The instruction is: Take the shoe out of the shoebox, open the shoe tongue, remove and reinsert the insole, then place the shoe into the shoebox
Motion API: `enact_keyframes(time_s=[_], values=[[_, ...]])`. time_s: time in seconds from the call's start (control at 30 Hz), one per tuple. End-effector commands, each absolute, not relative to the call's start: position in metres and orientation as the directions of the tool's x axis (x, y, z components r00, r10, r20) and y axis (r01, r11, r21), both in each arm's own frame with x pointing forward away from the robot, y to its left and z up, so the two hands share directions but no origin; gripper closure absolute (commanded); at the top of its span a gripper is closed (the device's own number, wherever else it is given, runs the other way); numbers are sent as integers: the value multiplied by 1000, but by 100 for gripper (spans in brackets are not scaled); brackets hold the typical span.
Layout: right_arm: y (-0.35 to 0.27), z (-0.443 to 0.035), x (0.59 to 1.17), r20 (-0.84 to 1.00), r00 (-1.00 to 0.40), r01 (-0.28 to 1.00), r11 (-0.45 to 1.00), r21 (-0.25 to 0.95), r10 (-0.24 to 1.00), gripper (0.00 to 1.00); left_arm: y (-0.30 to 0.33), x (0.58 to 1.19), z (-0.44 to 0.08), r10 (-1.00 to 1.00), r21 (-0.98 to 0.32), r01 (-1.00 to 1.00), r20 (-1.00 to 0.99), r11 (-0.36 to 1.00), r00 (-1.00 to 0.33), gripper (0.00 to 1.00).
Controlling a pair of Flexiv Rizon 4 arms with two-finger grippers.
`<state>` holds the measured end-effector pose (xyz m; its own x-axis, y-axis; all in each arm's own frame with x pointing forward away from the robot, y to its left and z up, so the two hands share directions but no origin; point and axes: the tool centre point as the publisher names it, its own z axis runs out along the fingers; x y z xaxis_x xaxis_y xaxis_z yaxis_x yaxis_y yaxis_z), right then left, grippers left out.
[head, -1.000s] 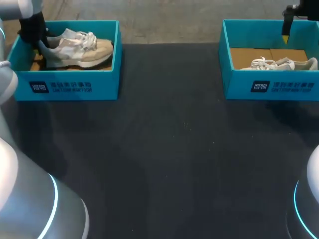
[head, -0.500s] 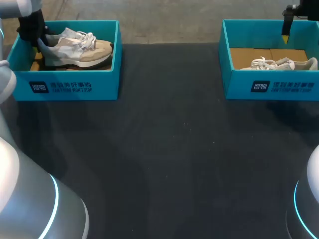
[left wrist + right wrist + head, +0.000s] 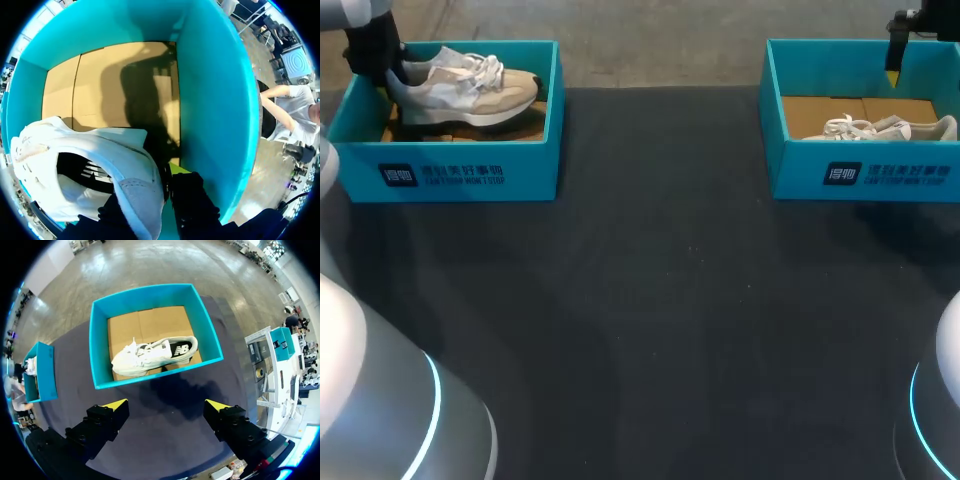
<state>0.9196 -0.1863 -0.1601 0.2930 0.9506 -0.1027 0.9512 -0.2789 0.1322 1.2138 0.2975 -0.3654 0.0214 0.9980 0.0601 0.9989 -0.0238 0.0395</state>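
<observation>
While the left gripper [image 3: 161, 186] clamps the shoe [image 3: 75, 142] by its heel, the right gripper [image 3: 166, 405] hangs, fingers wide apart.

My 2 arms are made of thick, rounded silver-grey links. The left arm [image 3: 370, 400] and the right arm [image 3: 945, 380] each carry 1 thin, glowing light-blue ring. My right gripper [image 3: 165, 407] has 2 black, blocky fingers [image 3: 100, 426] with bright yellow wedge tips. My left gripper [image 3: 152, 187] is also black, and 1 yellow tip of it shows.
</observation>
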Motion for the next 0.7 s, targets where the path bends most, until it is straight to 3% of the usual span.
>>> enact_keyframes(time_s=[0.03,0.7], values=[[-186,-160,921,-104,293,951,-279,131,950,0,293,1200,-346,998,62,998,52,-24,21,100],[-186,-160,921,-104,293,951,-279,131,950,0,273,1182,-254,999,143,989,28,-23,19,100]])
